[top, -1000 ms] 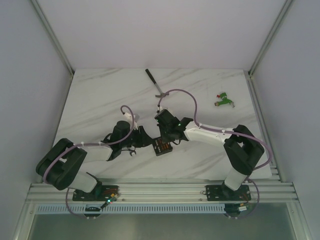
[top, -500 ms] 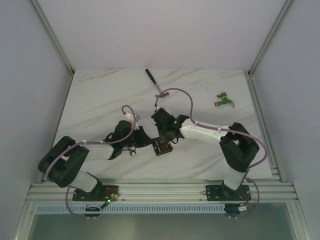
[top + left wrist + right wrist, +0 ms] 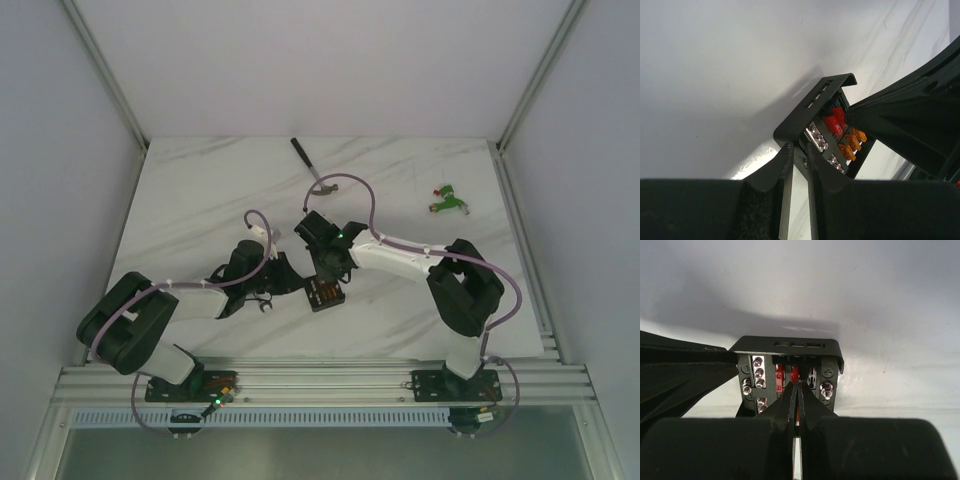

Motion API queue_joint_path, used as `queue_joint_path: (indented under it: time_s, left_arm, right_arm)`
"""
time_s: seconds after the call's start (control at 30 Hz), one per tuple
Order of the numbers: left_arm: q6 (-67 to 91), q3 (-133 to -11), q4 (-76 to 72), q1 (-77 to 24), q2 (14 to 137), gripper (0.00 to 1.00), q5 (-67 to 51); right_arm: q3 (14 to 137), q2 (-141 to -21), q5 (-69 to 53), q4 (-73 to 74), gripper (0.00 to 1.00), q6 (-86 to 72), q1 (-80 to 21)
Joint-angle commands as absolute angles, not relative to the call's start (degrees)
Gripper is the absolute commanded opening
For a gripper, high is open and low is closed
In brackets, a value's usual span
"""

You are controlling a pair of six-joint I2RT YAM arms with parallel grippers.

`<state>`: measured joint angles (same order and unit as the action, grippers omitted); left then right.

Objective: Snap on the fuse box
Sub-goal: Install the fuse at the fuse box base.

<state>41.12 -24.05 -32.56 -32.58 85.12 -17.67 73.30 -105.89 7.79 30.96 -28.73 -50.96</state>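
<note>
Though tiny overhead, the fuse box (image 3: 324, 294) shows screws (image 3: 758, 372) close-up.

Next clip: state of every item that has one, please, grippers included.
fuse box: cover tilted up, unsnapped; fuses exposed.
left gripper: jaws narrowly apart at box corner; grip unclear.
right gripper: jaws shut, tips at the fuses.
wrench: lying flat, untouched.
green-and-red connector: lying loose, untouched.

black fuse box (image 3: 815, 102) with red and orange fuses (image 3: 833, 124); white marble table (image 3: 200, 200) veined grey; green-and-red connector (image 3: 447, 198).
</note>
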Motion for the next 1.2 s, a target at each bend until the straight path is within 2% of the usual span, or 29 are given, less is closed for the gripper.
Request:
queue_joint_path:
  time_s: [0.0, 0.3, 0.57, 0.63, 0.77, 0.9, 1.17]
  left_arm:
    - [40.60, -25.27, -31.55, -32.97, 86.90, 0.24, -16.30]
    - [40.53, -25.27, -31.47, -33.00, 87.01, 0.23, -16.14]
    - [40.47, -25.28, -30.99, -32.95, 84.48, 0.26, -15.85]
    - [40.20, -25.35, -30.46, -32.96, 82.97, 0.29, -15.48]
    - [38.90, -25.71, -28.36, -32.96, 78.23, 0.37, -13.47]
    - [36.99, -26.02, -24.71, -32.95, 73.56, 0.52, -9.54]
    - [32.48, -24.72, -19.31, -32.78, 65.91, 0.80, -0.11]
  right_arm:
    - [68.55, -121.28, 13.84, 35.36, 0.00, -26.93, -49.83]
    - [69.56, -126.10, 13.83, 35.91, 0.00, -25.87, -49.72]
    - [70.66, -108.51, 11.01, 30.02, 0.00, -24.12, -51.36]
    - [71.37, -104.14, 11.03, 29.08, 0.04, -23.80, -51.45]
    - [71.75, -97.24, 11.25, 27.45, 0.18, -22.77, -51.44]
    - [71.07, -92.96, 13.64, 27.40, 0.27, -21.78, -49.44]
    - [67.36, -89.31, 17.32, 24.26, 0.49, -18.10, -34.91]
